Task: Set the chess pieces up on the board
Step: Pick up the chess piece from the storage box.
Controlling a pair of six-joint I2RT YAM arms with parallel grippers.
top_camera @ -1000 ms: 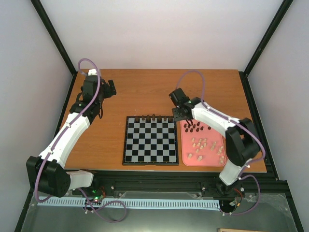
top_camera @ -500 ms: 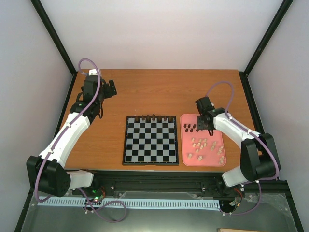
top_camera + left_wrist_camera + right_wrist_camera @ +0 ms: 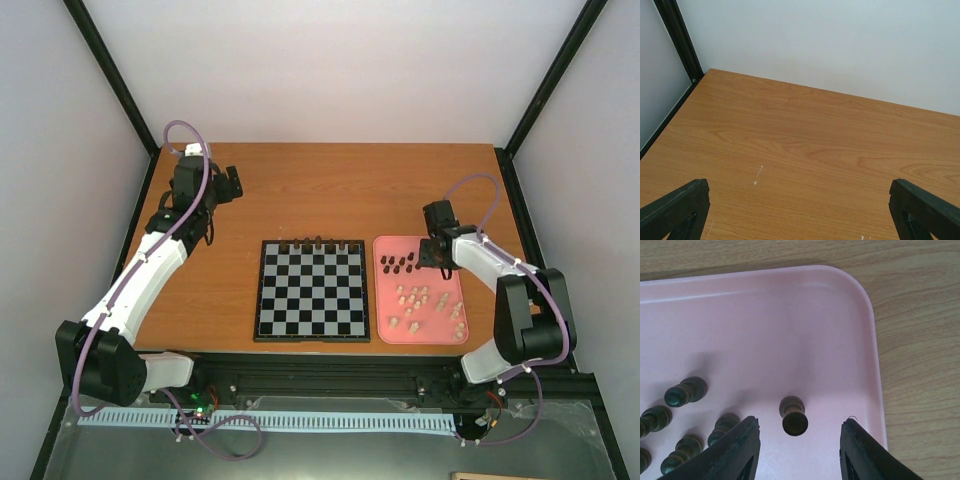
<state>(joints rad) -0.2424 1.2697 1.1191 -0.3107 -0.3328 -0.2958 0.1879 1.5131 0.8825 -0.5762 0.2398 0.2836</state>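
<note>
The black-and-grey board lies at the table's middle, with several dark pieces standing along its far row. Right of it the pink tray holds more dark pieces at its far end and pale pieces nearer. My right gripper hangs over the tray's far right part. It is open and empty, with one dark piece standing upright between the jaws. Other dark pieces stand to the left. My left gripper is open and empty over bare table.
The tray's far right rounded corner and the wood table beyond it lie close to my right fingers. Black frame posts stand at the table's back corners, and a white wall runs behind.
My right arm has swung right, from the board's far right corner to above the far right part of the tray. The left arm has not moved.
</note>
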